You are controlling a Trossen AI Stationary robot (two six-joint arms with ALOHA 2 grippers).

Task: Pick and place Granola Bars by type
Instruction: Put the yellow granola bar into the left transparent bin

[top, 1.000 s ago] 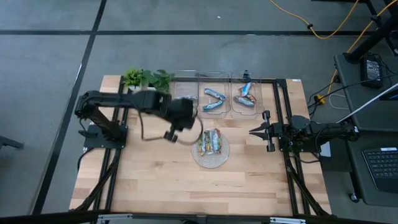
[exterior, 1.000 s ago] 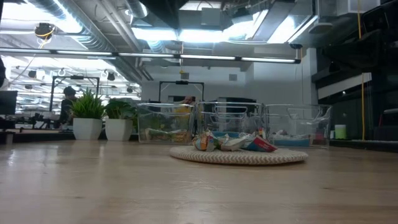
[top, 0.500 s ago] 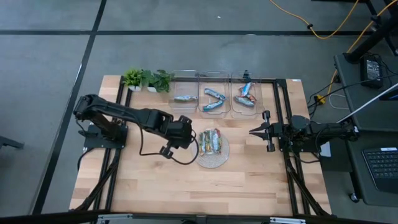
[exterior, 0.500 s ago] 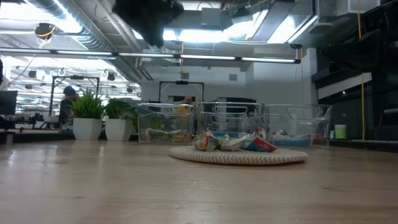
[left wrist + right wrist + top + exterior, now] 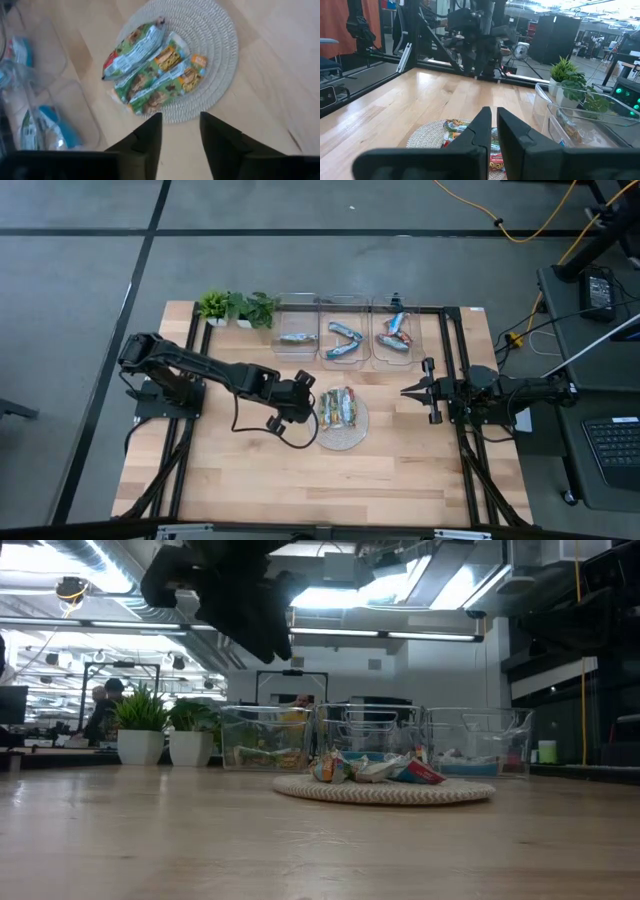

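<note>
Three granola bars lay side by side on the round woven mat at mid-bench, judged light, flat and slippery in crinkly wrappers, best pinched across the narrow width at mid-length. The left end effector hung just beside the mat, arm stretched forward, fingers apart and empty. The right end effector waited further off, fingers together

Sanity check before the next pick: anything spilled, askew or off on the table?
Nothing stands out. Three granola bars lie side by side on the woven mat, none on bare wood. The rest sit inside the clear bins. Left gripper is empty beside the mat.
</note>
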